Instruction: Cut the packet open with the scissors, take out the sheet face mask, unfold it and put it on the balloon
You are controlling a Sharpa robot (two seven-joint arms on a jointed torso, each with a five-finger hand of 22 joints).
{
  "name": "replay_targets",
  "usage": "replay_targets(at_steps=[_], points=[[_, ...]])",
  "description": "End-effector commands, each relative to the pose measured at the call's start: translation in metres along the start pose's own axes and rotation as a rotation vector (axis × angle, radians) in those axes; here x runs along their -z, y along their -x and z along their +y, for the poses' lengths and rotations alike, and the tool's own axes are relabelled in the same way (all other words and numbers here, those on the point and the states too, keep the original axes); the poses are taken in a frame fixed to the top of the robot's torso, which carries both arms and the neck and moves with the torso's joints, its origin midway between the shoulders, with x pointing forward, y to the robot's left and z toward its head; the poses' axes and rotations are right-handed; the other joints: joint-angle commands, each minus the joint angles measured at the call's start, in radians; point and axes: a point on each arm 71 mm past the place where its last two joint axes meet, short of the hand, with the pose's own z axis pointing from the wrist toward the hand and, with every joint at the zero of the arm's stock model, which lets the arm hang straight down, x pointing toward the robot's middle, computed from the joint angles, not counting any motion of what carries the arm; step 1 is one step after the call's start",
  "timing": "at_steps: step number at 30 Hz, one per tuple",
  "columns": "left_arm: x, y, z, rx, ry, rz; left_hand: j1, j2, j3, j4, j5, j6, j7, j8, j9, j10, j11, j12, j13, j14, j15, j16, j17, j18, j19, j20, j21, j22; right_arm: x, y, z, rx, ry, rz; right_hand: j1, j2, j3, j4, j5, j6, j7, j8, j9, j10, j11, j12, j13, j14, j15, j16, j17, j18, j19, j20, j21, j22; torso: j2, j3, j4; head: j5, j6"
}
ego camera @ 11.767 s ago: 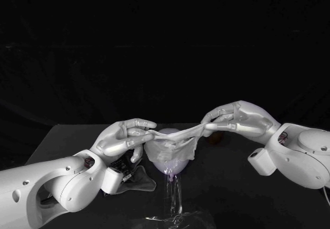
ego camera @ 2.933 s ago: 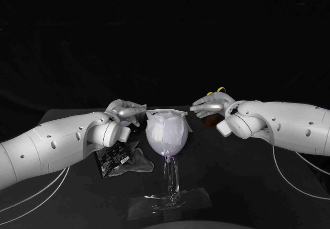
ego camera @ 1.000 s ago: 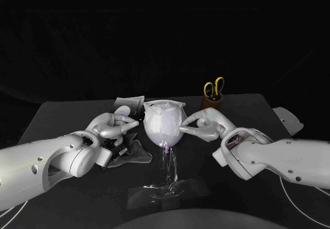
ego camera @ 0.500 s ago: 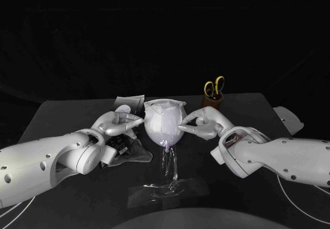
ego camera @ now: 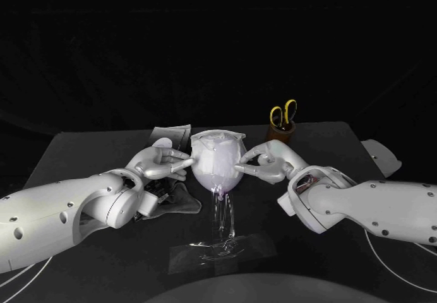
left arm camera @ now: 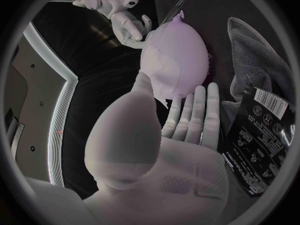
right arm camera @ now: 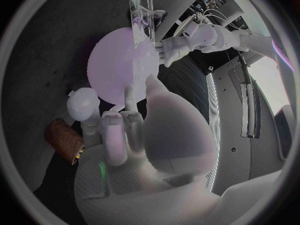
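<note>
Left wrist view, packet point(left arm camera: 259, 140) barcode point(left arm camera: 272, 101), txt illegible

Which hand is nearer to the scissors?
Right. The right hand is beside the balloon, on the scissors' side of it and in front of them. The left hand is on the balloon's opposite side, farther from the scissors.
</note>
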Motion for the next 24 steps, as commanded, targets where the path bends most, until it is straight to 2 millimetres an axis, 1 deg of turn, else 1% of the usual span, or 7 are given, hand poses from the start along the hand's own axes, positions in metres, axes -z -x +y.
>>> replay_targets(at_steps=[1, 4, 5, 12, 20, 22, 24], points=[[-0.0011, -0.0035, 0.0002, -0.017, 0.017, 0.022, 0.0, -0.002, -0.001, -0.001, 0.003, 0.007, 0.11, 0.004, -0.002, 0.012, 0.0, -0.007, -0.008, 0.01, -0.003, -0.008, -0.004, 0.012, 0.01, -0.001, -0.009, -0.007, 0.0006, -0.0029, 0.0008, 0.021, -0.001, 0.021, 0.005, 0.005, -0.009, 0.003, -0.003, 0.014, -0.005, 0.01, 0.004, 0.106, -0.001, 0.004, 0.263, 0.105, 0.006, 0.003, 0.263, -0.003, -0.006, -0.002, 0.003, 0.004, 0.0, 0.0002, -0.0006, -0.002, -0.002], [-0.002, -0.0045, 0.0004, -0.021, 0.024, 0.023, 0.001, 0.0, 0.001, -0.001, 0.003, 0.011, 0.112, 0.004, -0.003, 0.018, 0.001, -0.011, -0.015, 0.012, -0.002, -0.014, -0.008, 0.011, 0.016, -0.001, -0.016, -0.013, 0.001, -0.0038, 0.0015, 0.024, -0.001, 0.024, 0.007, 0.008, -0.014, 0.007, -0.004, 0.02, -0.007, 0.014, 0.006, 0.106, -0.003, 0.004, 0.263, 0.105, 0.005, 0.003, 0.263, -0.002, -0.008, -0.002, 0.003, 0.005, 0.0, -0.0002, -0.0009, -0.002, -0.003], [-0.0023, -0.0048, 0.0004, -0.021, 0.026, 0.023, 0.002, 0.007, 0.005, -0.001, 0.002, 0.015, 0.112, 0.004, -0.004, 0.025, 0.0, -0.013, -0.021, 0.013, -0.002, -0.02, -0.011, 0.011, 0.02, -0.001, -0.023, -0.018, 0.0011, -0.004, 0.0016, 0.024, -0.001, 0.025, 0.008, 0.008, -0.015, 0.008, -0.004, 0.021, -0.008, 0.014, 0.006, 0.106, -0.003, 0.004, 0.263, 0.105, 0.004, 0.003, 0.263, -0.002, -0.009, -0.003, 0.002, 0.005, 0.0, -0.0005, -0.0007, -0.003, -0.003], [-0.0034, -0.0066, 0.0002, -0.023, 0.031, 0.027, 0.005, 0.025, 0.014, -0.003, 0.002, 0.033, 0.111, 0.004, -0.007, 0.047, -0.001, -0.019, -0.036, 0.022, -0.004, -0.031, -0.018, 0.012, 0.036, -0.002, -0.04, -0.031, 0.0022, -0.0054, 0.002, 0.031, -0.007, 0.034, 0.017, 0.014, -0.027, 0.016, -0.005, 0.042, -0.017, 0.025, 0.011, 0.106, -0.011, 0.004, 0.263, 0.105, -0.002, 0.003, 0.263, -0.002, -0.01, -0.007, 0.007, 0.012, 0.0, -0.0006, 0.0004, -0.002, -0.004], [-0.0041, -0.0087, -0.0001, -0.023, 0.033, 0.036, 0.008, 0.037, 0.019, -0.003, 0.002, 0.046, 0.109, 0.001, -0.01, 0.062, -0.004, -0.024, -0.047, 0.028, -0.005, -0.04, -0.023, 0.012, 0.046, -0.003, -0.051, -0.04, 0.0034, -0.0067, 0.0027, 0.034, -0.012, 0.041, 0.018, 0.015, -0.033, 0.021, -0.007, 0.047, -0.02, 0.027, 0.012, 0.106, -0.014, 0.004, 0.263, 0.105, -0.004, 0.003, 0.263, -0.002, -0.011, -0.008, 0.008, 0.014, 0.0, -0.0004, 0.0002, -0.002, -0.006], [-0.0042, -0.0092, -0.0002, -0.022, 0.034, 0.038, 0.011, 0.047, 0.023, -0.004, 0.002, 0.055, 0.107, -0.001, -0.011, 0.071, -0.006, -0.027, -0.053, 0.035, -0.007, -0.044, -0.025, 0.012, 0.054, -0.005, -0.056, -0.045, 0.0037, -0.0071, 0.0028, 0.035, -0.013, 0.044, 0.018, 0.015, -0.033, 0.021, -0.007, 0.047, -0.02, 0.027, 0.012, 0.106, -0.014, 0.004, 0.263, 0.105, -0.004, 0.003, 0.263, -0.002, -0.011, -0.008, 0.008, 0.014, 0.0, -0.0005, -0.0002, -0.002, -0.006], [-0.0044, -0.0095, -0.0002, -0.022, 0.035, 0.039, 0.012, 0.05, 0.023, -0.004, 0.002, 0.062, 0.106, -0.001, -0.012, 0.076, -0.007, -0.03, -0.057, 0.038, -0.008, -0.047, -0.027, 0.012, 0.059, -0.005, -0.06, -0.047, 0.004, -0.0074, 0.003, 0.035, -0.014, 0.046, 0.018, 0.015, -0.035, 0.022, -0.009, 0.048, -0.02, 0.027, 0.013, 0.106, -0.014, 0.004, 0.263, 0.105, -0.005, 0.003, 0.263, -0.003, -0.01, -0.009, 0.01, 0.015, 0.0, -0.0001, -0.0002, -0.002, -0.008]])
